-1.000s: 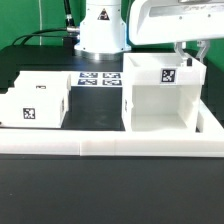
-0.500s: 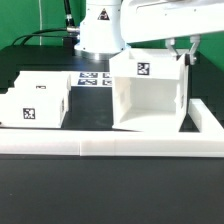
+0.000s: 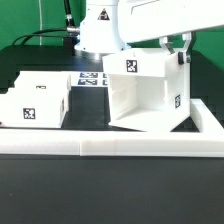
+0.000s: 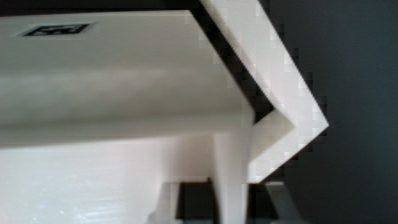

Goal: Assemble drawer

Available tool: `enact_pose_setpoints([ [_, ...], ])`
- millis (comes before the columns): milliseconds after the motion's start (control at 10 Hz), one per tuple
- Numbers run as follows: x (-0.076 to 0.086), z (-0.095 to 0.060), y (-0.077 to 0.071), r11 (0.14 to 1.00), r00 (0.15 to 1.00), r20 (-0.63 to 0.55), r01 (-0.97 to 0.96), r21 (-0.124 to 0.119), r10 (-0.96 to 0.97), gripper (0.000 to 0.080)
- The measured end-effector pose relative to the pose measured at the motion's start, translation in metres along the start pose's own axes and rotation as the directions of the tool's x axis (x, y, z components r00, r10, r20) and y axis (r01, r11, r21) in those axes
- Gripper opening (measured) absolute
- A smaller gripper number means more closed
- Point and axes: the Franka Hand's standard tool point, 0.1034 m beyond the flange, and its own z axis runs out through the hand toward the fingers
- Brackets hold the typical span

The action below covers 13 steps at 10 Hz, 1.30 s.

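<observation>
**Exterior view**
- Casing (image 3: 145, 100): white, hollow, cube-like. It stands turned at an angle on the exterior view's right of the table (image 3: 90, 118), with its open side facing the camera. Whether its lower edge touches the table cannot be told.
- The casing carries one square tag (image 3: 132, 67) on its upper face and a second on the side wall at the exterior view's right.
- Claw (image 3: 181, 56): at the casing's upper corner on the exterior view's right, clamped over the wall edge.
- Arm (image 3: 150, 18): white, above and behind the casing.
- Tray (image 3: 35, 100): a smaller white box, upright on the table at the exterior view's left, well apart from the casing. A tag is on its near face.
- Marker board (image 3: 92, 78): flat on the table behind, between the tray and the casing, with its far end hidden by the casing.
- Rail (image 3: 100, 150): long, low and white, along the table's near edge in front of both pieces.

**Wrist view**
- Casing wall (image 4: 267, 90): seen close and edge-on, thin and white. A broad white face lies beside it, with a tag near that face's corner.
- Claw (image 4: 231, 198): two dark fingers (image 4: 191, 205) sit on either side of the wall edge, closed on the casing
</observation>
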Motion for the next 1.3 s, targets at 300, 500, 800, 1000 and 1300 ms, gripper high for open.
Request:
enact_pose_setpoints([
  [300,0.0034,0.0067,-0.0012,0.956,0.957,-0.018,-0.29,0.043,0.29,0.0058],
  [500,0.007,0.0078,-0.0017,0.941,0.941,-0.031,-0.333,0.061,0.336,0.0066],
  [800,0.007,0.0078,-0.0017,0.941,0.941,-0.031,-0.333,0.061,0.336,0.0068],
  [1000,0.007,0.0078,-0.0017,0.941,0.941,-0.031,-0.333,0.061,0.336,0.0068],
  [1300,0.007,0.0078,-0.0017,0.941,0.941,-0.031,-0.333,0.061,0.336,0.0068],
])
